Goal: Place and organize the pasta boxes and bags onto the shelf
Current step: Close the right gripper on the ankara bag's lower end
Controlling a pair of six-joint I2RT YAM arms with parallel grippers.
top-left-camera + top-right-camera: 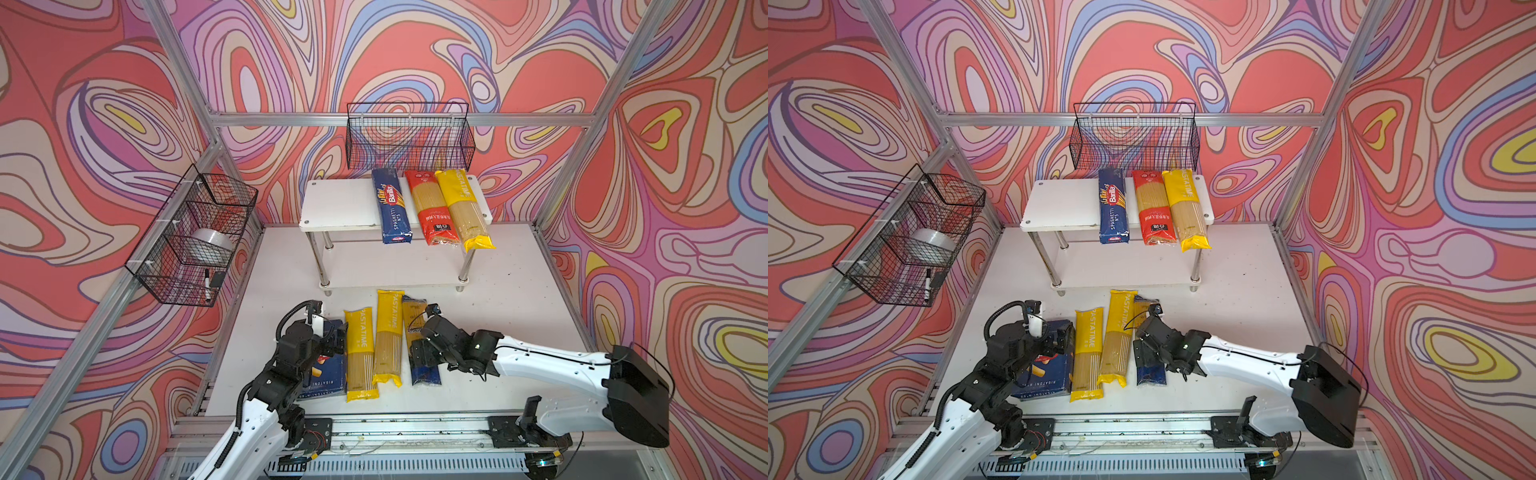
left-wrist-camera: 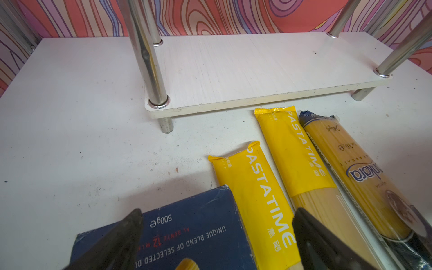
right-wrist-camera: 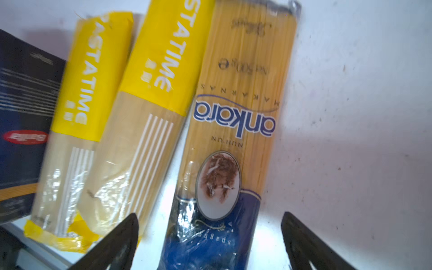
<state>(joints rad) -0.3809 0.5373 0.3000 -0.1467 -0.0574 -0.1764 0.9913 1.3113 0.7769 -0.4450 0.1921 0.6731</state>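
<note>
On the top board of the shelf (image 1: 336,208), upper centre in both top views: spaghetti box (image 1: 390,205), red bag (image 1: 432,212) and shelved yellow bag (image 1: 465,208), flat, side by side, near ends jutting past the front edge.

Lower centre, flat on the white surface (image 1: 498,332) just in front of the shelf, a row from left to right: rigatoni box (image 1: 330,372), left yellow bag (image 1: 359,353), right yellow bag (image 1: 388,336), blue-and-gold bag (image 1: 424,376). Box edge against the left yellow bag; yellow bags touching at their near ends; blue-and-gold bag against the right yellow bag at its far end.

Over the box edge and the left yellow bag: left pincer (image 2: 219,210), spread wide, clasping nothing. Astride the blue end of the blue-and-gold bag: right pincer (image 3: 210,214), likewise fully spread, one finger on either side, nothing gripped; contact with the surface impossible to tell.

Further out: back basket (image 1: 409,137) of black wire on the wall above the shelf, side basket (image 1: 195,237) at middle left with a tape roll (image 1: 212,245) and a marker (image 1: 207,284).
</note>
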